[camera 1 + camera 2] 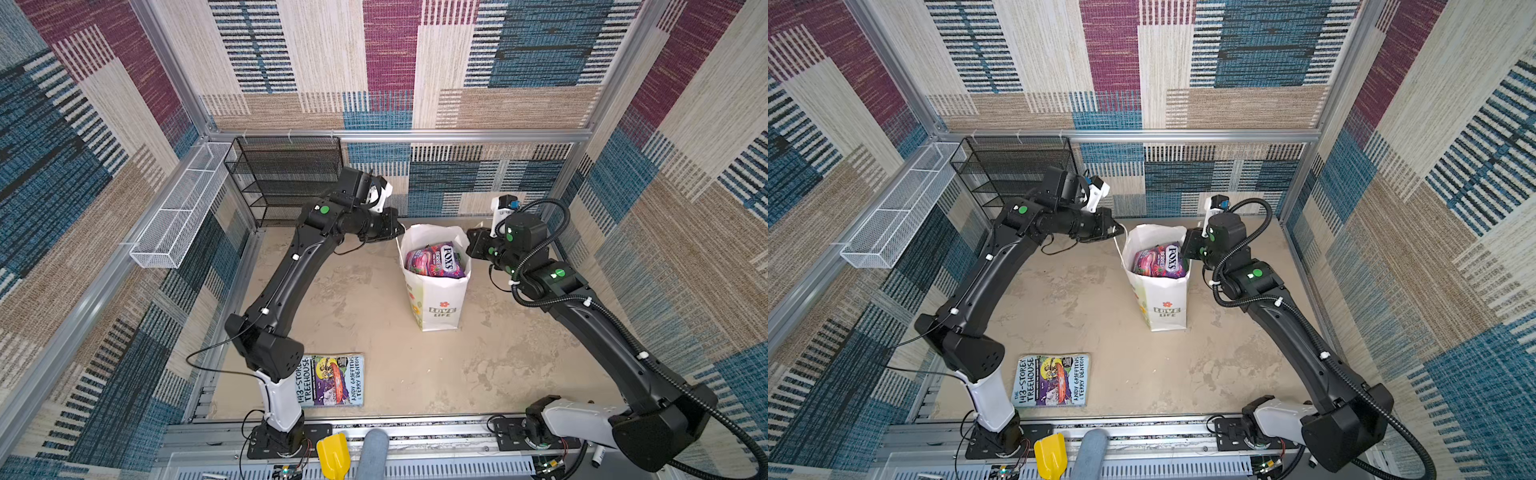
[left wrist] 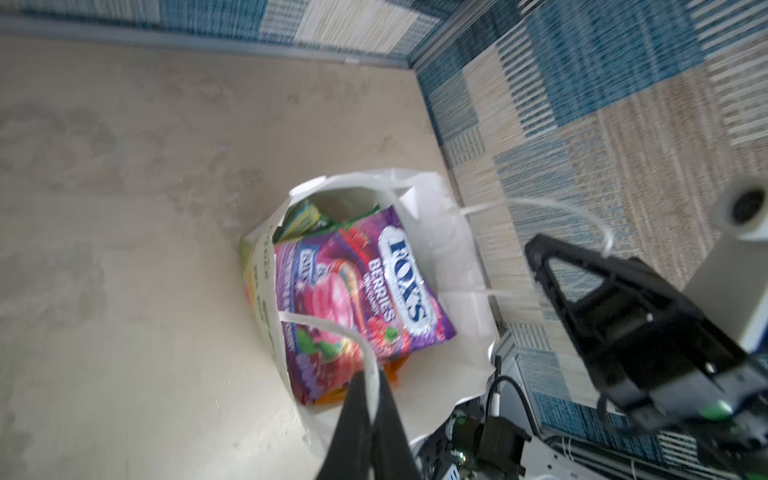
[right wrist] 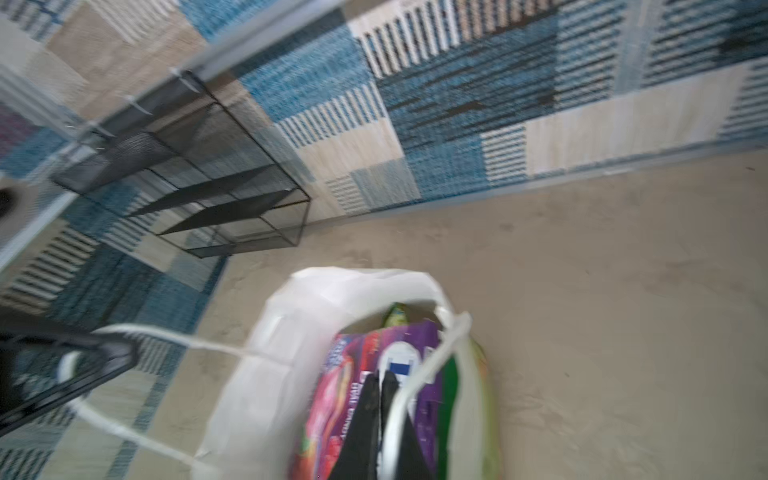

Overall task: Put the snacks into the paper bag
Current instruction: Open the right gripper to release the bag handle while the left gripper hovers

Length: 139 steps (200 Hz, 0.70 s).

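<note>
Closest to us, left gripper is closed tight on one cord handle; right gripper seemingly pinches the other handle; snacks sit inside the paper bag; we fear uneven pulls tipping or tearing it

Bright, diffuse light is filling both top views, leaving faint shadows on the floor — wide-angle stretch is pulling the edges. The 2 wrist views are smearing with motion blur; the paper bag is washing out, glare glinting off the purple snack.
</note>
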Available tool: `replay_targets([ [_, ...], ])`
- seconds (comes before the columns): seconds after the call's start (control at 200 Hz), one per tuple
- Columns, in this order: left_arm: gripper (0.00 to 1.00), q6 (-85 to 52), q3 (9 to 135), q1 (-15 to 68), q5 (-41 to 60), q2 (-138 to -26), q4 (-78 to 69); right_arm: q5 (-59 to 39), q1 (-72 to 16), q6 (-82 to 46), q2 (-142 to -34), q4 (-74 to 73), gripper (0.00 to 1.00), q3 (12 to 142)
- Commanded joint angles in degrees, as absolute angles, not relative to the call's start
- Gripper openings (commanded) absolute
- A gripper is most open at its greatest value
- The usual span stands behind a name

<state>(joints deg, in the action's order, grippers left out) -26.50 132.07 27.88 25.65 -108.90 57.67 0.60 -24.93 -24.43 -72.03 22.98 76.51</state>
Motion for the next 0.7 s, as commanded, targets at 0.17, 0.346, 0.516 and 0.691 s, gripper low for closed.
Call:
replay_targets([
  [0.17, 0.0, -28.2, 146.8, 27.9, 26.4, -110.2, 61.6, -7.9, -25.5, -25.9, -75.9, 16.0, 0.0, 86.7],
  [0.346, 0.0, -26.2, 142.5, 27.7, 21.6, -106.0, 61.7, -11.5, -25.6, -27.4, -79.4, 16.4, 0.0, 90.1],
  [0.516, 0.0, -25.2, 128.1, 26.8, 18.2, -100.6, 58.7, -12.4, -26.2, -28.6, -78.1, 15.0, 0.0, 85.6],
  [0.691, 0.0, -25.3, 119.7, 25.5, 18.9, -97.3, 54.2, -12.4, -27.1, -30.3, -76.0, 12.5, 0.0, 79.6],
])
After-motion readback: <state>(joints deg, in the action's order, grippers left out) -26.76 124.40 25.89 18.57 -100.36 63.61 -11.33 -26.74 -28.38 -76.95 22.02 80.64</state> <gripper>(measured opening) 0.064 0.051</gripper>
